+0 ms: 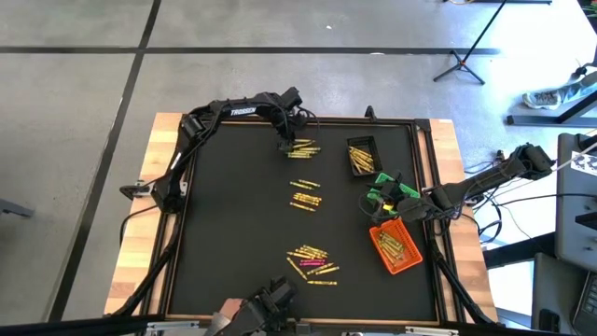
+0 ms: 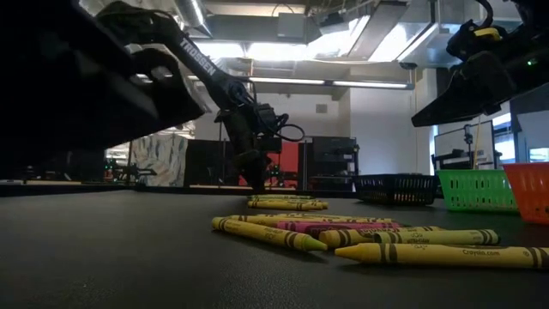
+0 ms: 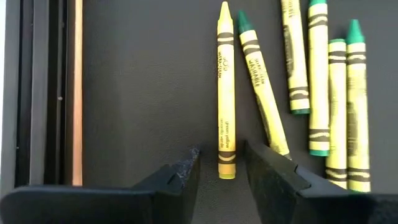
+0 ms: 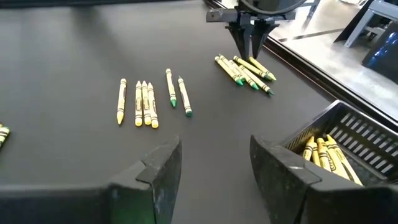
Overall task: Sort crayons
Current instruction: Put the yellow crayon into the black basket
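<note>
Several yellow and yellow-green crayons (image 3: 323,93) lie flat in a group at the table's far middle (image 1: 304,147). My left gripper (image 3: 222,155) is open, pointing down at this group (image 1: 286,143), its fingers on either side of the flat end of one yellow crayon (image 3: 226,99), with a gap on each side. More crayon groups lie at mid-table (image 1: 306,191) and near the front (image 1: 312,261), some of them pink. My right gripper (image 4: 214,149) is open and empty above the green bin (image 1: 387,191).
A black bin (image 1: 364,156) holding yellow crayons (image 4: 323,155) stands at the far right. An orange bin (image 1: 395,247) with crayons stands at the near right. The table's raised wooden border (image 3: 74,93) runs close beside my left gripper.
</note>
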`<state>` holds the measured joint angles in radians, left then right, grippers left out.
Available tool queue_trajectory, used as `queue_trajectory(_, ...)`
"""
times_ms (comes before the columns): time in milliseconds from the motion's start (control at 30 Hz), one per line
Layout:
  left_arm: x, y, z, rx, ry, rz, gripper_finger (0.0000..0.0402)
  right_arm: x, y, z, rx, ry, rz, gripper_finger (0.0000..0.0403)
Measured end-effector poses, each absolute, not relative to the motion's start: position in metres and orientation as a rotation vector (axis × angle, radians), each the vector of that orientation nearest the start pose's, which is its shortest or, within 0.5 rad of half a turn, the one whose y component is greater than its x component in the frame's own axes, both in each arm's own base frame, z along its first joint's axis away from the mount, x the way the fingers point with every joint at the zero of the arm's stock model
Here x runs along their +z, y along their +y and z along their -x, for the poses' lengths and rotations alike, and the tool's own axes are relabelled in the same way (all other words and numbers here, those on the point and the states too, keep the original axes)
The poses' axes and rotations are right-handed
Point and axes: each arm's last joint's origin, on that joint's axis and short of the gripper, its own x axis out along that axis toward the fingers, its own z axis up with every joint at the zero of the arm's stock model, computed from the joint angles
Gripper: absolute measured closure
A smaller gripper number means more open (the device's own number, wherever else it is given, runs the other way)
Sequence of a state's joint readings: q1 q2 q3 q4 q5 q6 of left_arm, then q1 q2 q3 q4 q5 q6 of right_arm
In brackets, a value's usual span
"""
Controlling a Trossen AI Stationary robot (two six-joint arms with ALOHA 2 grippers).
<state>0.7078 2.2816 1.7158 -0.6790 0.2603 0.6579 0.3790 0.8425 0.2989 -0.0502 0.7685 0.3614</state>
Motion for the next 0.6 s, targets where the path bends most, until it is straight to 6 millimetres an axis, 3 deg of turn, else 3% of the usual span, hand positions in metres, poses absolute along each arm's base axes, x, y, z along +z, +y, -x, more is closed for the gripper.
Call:
queue_trajectory(167, 0.1312, 0.2948, -0.3557, 0.009, 1.162, -0.004, 0.0305, 0.1755, 0.0399, -0.1545, -0.461, 0.425, -0.024, 0.0214)
queue_trajectory(433, 0.1308, 0.2951, -0.3555, 0.014, 1.169, -0.011, 0.0391, 0.1754, 0.0399, -0.1545, -0.459, 0.427, -0.024, 0.0214)
queue_trajectory(600, 0.1335, 0.2937, -0.3565, 0.051, 1.197, -0.040, 0.0390, 0.1753, 0.0399, -0.1545, -0.459, 0.427, -0.026, 0.0214)
